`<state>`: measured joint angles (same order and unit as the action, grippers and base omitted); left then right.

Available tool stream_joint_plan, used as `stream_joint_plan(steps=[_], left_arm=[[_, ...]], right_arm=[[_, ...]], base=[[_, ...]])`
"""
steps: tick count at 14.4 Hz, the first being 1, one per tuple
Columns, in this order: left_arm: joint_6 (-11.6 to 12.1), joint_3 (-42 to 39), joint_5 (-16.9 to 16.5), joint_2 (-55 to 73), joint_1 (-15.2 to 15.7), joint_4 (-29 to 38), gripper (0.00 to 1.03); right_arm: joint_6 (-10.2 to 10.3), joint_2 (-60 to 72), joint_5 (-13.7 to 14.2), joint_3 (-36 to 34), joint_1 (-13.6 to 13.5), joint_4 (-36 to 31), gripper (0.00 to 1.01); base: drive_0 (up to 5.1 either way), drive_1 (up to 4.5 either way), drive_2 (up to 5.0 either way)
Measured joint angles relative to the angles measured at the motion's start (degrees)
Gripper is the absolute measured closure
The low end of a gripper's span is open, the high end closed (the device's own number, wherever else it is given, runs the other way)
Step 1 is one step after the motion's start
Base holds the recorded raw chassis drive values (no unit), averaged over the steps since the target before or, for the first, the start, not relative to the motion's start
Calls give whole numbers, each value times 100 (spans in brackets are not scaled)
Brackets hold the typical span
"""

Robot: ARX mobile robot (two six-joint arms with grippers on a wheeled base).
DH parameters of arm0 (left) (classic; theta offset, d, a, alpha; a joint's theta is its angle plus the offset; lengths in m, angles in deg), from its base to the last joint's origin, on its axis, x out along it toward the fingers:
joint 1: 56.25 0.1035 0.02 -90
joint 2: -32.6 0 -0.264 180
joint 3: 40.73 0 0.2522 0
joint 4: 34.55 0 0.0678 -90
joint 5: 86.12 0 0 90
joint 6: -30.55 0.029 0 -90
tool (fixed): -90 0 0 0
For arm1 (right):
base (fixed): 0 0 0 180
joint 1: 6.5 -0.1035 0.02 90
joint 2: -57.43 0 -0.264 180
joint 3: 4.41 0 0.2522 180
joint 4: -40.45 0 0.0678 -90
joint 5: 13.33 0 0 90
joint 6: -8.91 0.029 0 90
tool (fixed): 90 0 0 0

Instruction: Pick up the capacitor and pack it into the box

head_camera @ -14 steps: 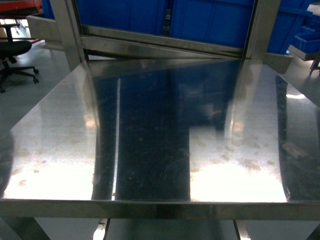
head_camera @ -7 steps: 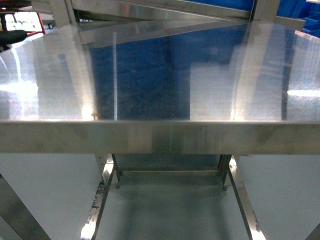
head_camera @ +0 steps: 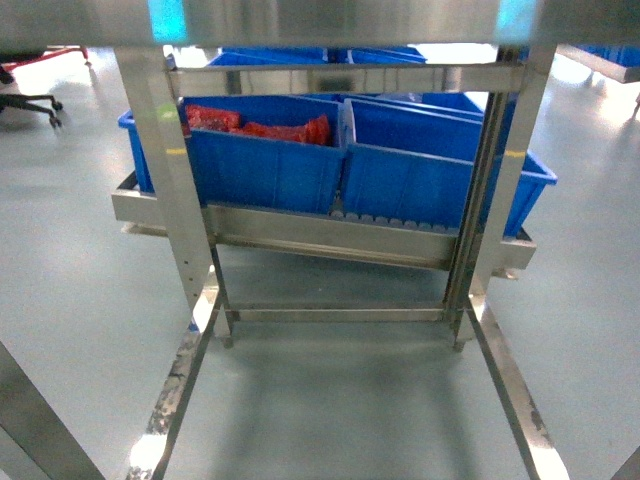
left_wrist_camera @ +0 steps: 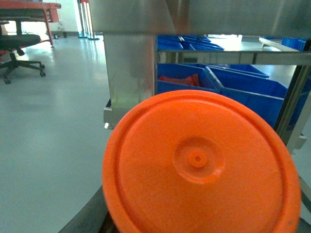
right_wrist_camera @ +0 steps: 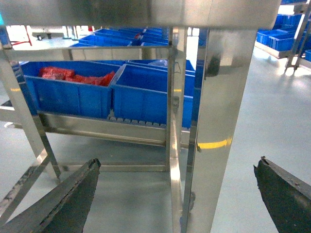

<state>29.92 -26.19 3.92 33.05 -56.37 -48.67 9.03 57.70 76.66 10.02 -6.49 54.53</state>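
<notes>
Floor (head_camera: 60, 300): pale grey, glossy.
Steel frame (head_camera: 165, 170): stands on the floor.
Blue bins (head_camera: 270, 165): on the frame's low shelf.
Office chair (left_wrist_camera: 19, 46): far left of the frame.

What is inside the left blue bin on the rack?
The left blue bin holds red items piled at the back. Its front wall hides whatever lies lower, and what they are cannot be told.

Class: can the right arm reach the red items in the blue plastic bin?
Probably not yet: the open right pincer is well short, and shiny steel frame posts stand before the blue plastic bin holding red items.
</notes>
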Motion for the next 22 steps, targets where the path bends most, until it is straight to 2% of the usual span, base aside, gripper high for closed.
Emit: stream_joint_plan(steps=[15,22], left_arm=[[2,0,-2,2,0,-7,59],[4,0,-4,0,7,-4,59]], right_arm=[[2,0,2,0,0,-2,3],[2,0,2,0,0,0,3]], base=[[0,0,0],[-482,253,253]])
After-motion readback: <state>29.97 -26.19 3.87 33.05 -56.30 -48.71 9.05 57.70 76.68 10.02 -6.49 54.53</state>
